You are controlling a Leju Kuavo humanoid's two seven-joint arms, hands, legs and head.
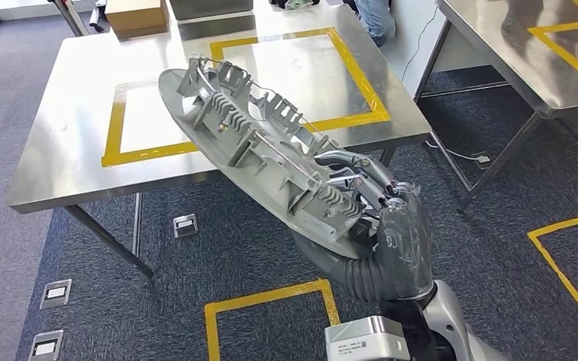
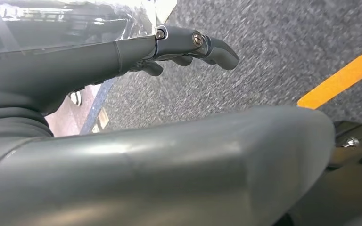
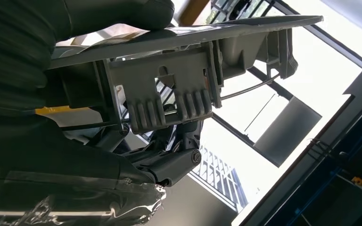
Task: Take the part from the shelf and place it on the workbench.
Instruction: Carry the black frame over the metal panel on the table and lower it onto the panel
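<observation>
the right hand (image 1: 380, 218) grips the part (image 1: 256, 143) by its near end, fingers (image 1: 350, 162) over the ribbed top and thumb under the flat plate, holding it tilted in the air with its far end over the near edge of the workbench (image 1: 60, 150). the left hand (image 2: 188, 44) holds nothing, its fingers nearly straight. the part looks stiff and fairly light — a long plate with thin ribs and wire clips that could snag or bend — so held at one end it will likely lever and want to twist; the plate's solid rim seems the safest hold.

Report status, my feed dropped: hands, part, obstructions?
Right hand grips the part, tilted, over the workbench edge. Left hand holds nothing, fingers open. Nothing in the way.
</observation>
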